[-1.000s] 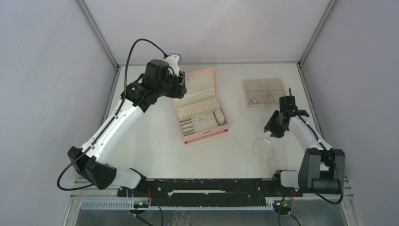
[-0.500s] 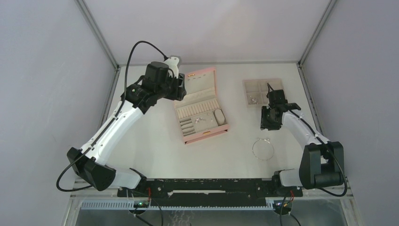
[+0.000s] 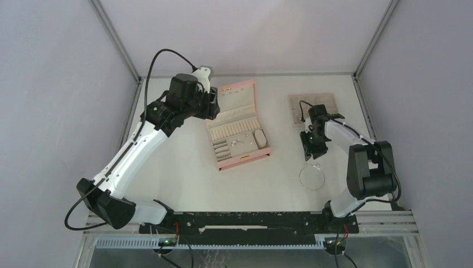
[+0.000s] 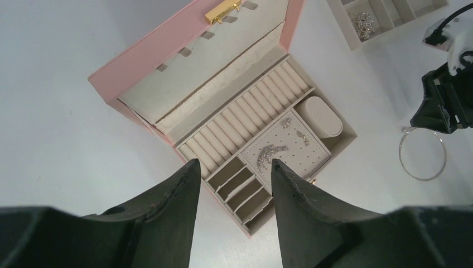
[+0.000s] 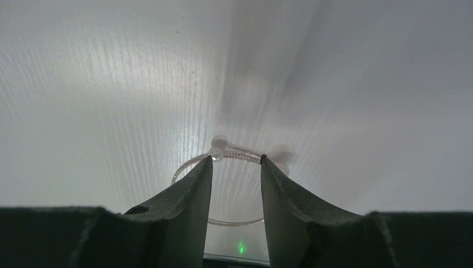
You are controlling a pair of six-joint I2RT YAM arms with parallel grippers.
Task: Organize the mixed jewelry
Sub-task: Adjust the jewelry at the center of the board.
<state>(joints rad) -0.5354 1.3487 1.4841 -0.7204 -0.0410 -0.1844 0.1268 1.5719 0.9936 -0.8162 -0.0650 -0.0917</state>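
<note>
The chain necklace (image 5: 187, 166) looks light, thin and slippery on the surface, best pinched at its far end, which the spread right tool (image 5: 236, 159) straddles. The left tool (image 4: 233, 164) is spread and empty.

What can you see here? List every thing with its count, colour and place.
jewellery box: one, pink, open, mid-table
small jewellery pieces: several, silver, inside the box
compartment tray: one, beige, far right
jewellery cluster: one, silver, in the tray
looped chain: one, silver, flat on the table
table: one, white
left end effector: one, black, open above the box
right end effector: one, black, open astride the chain
</note>
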